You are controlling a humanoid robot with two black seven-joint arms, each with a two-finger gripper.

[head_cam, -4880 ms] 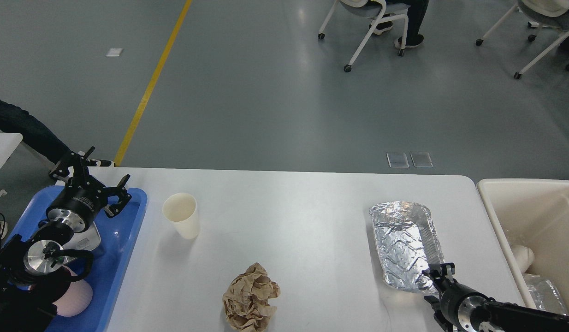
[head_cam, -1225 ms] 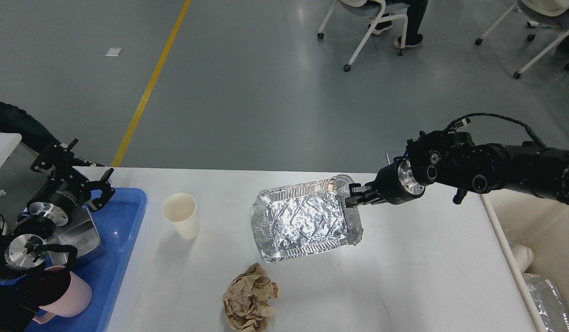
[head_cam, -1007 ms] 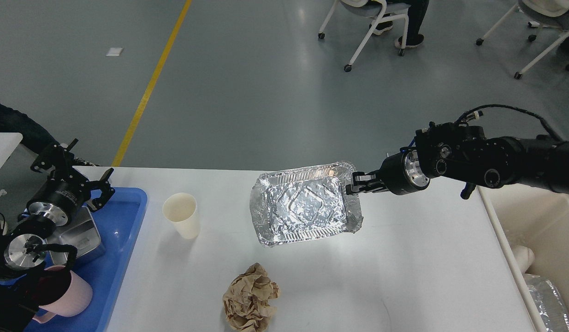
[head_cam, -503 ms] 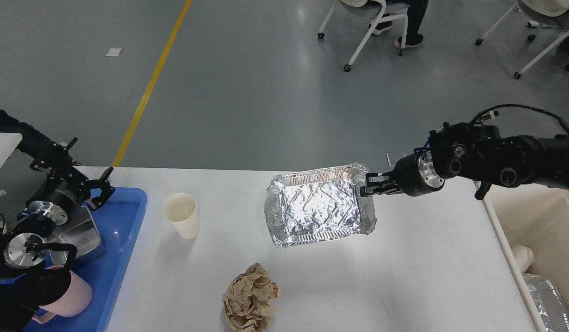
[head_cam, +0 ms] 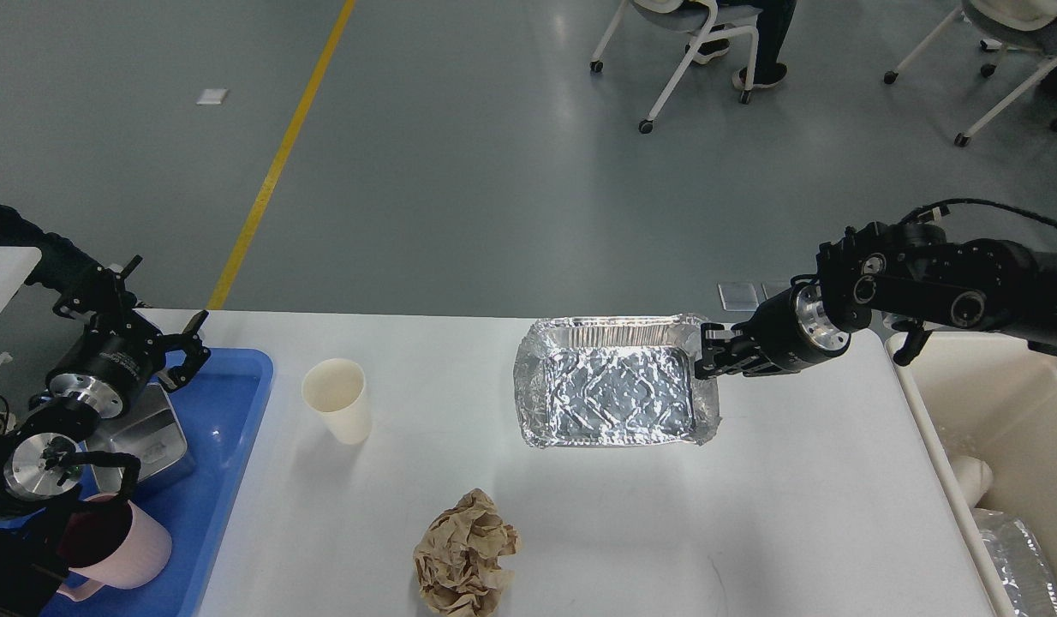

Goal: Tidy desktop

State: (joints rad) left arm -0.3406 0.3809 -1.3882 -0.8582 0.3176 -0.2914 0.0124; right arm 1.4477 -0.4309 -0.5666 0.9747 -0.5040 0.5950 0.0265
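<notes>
The white desktop (head_cam: 751, 514) fills the lower view. My right gripper (head_cam: 708, 353) is shut on the right rim of a crumpled foil tray (head_cam: 618, 394) and holds it above the desktop's middle right. A white paper cup (head_cam: 337, 400) stands upright at the left. A crumpled brown paper ball (head_cam: 464, 555) lies near the front edge. My left gripper (head_cam: 128, 317) is open and empty above the far end of the blue tray (head_cam: 224, 480).
The blue tray holds a metal box (head_cam: 156, 446) and a pink mug (head_cam: 126, 544). A cream bin (head_cam: 1008, 446) stands off the desktop's right edge with a foil piece (head_cam: 1012, 548) and a white cup inside. Office chairs stand on the floor behind.
My right gripper has carried the foil tray to the left, away from the cream bin. The left arm has barely moved.
</notes>
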